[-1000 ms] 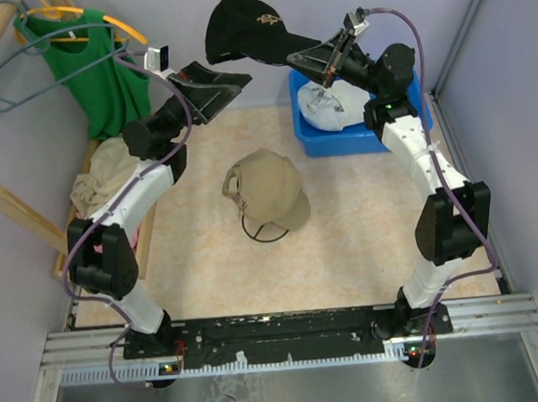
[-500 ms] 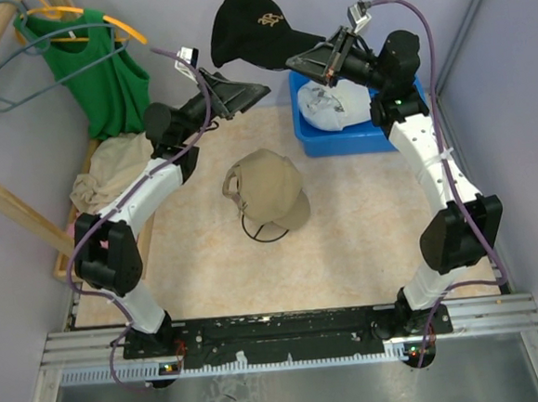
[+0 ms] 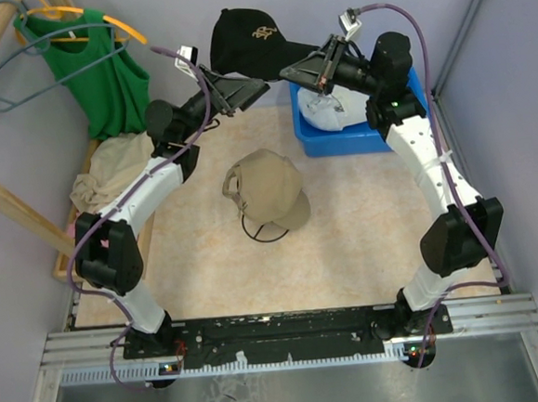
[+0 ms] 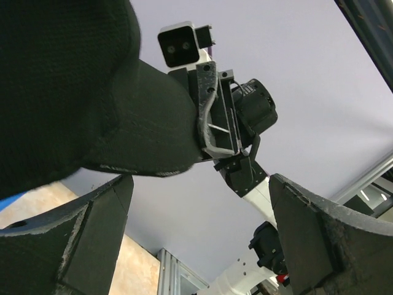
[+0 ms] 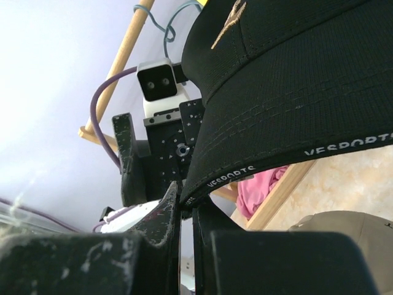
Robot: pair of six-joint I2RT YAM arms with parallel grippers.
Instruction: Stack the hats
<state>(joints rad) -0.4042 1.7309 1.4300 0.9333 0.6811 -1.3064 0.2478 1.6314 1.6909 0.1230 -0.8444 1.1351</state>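
My right gripper [image 3: 298, 68] is shut on the brim of the black cap [image 3: 249, 40] and holds it high at the back of the table; the brim edge shows pinched between its fingers in the right wrist view [image 5: 288, 98]. My left gripper [image 3: 249, 89] is open, raised just below and left of the black cap, its jaws wide apart in the left wrist view [image 4: 196, 233] with the cap [image 4: 67, 86] above them. A tan cap [image 3: 266, 190] lies mid-table over a dark wire frame. A white cap [image 3: 329, 106] lies in the blue bin [image 3: 357, 138].
A green top on hangers [image 3: 91, 66] hangs at the back left. A beige cloth [image 3: 104, 172] and pink fabric lie on the wooden rack at the left. Purple walls close in the back and right.
My left gripper lowered slightly and swung right toward the black cap, then held there. My right gripper shifted the black cap slightly left and lower.
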